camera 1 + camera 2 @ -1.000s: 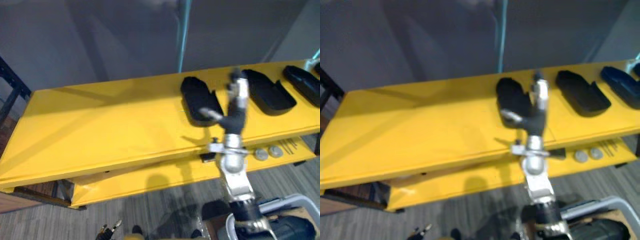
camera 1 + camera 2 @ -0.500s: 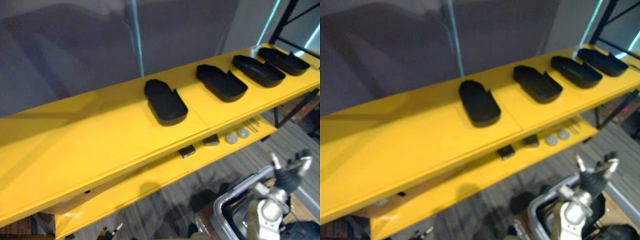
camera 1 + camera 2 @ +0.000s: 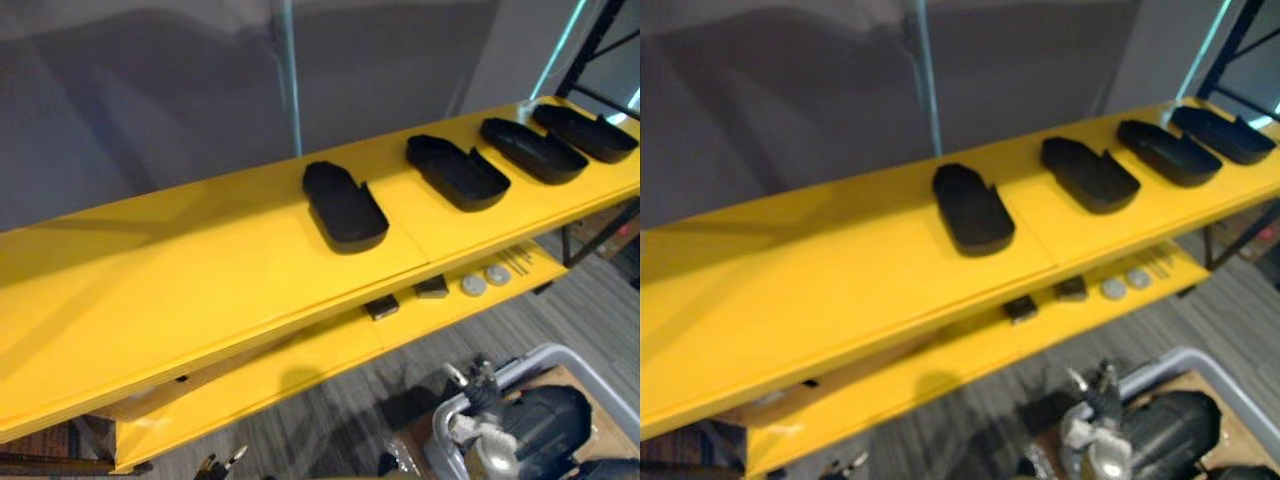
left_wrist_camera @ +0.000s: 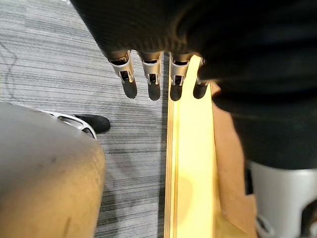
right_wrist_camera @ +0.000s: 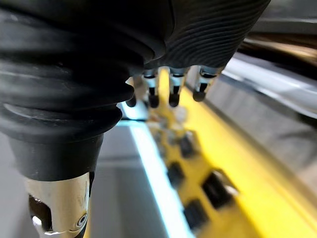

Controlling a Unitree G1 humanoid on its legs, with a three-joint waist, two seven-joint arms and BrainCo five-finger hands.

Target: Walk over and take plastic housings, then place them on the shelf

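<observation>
1. Fingers of the right hand [image 5: 174,84] hang straight and released, grasping nothing. A second ago this hand stood raised in front of the shelf; it has since dropped low, just beside the rounded rim of a grey bin [image 3: 560,358].
2. Left hand [image 4: 150,74] is likewise slack and empty, its dark tips over grey striped carpet [image 4: 133,148], next to a smooth yellow board edge [image 4: 190,163].
3. Up and ahead of the right hand, four black plastic housings [image 3: 345,205] lie in a spaced row on the glossy yellow top shelf [image 3: 200,270], well apart from either hand. Each is a shallow, matte, elongated shell with one rounded end and a notch in its rim. Their row is as it was half a second ago.
4. Between the right hand and that top board, the lower shelf [image 3: 300,360] carries two small black blocks [image 3: 382,307] and two round grey discs [image 3: 473,286].
</observation>
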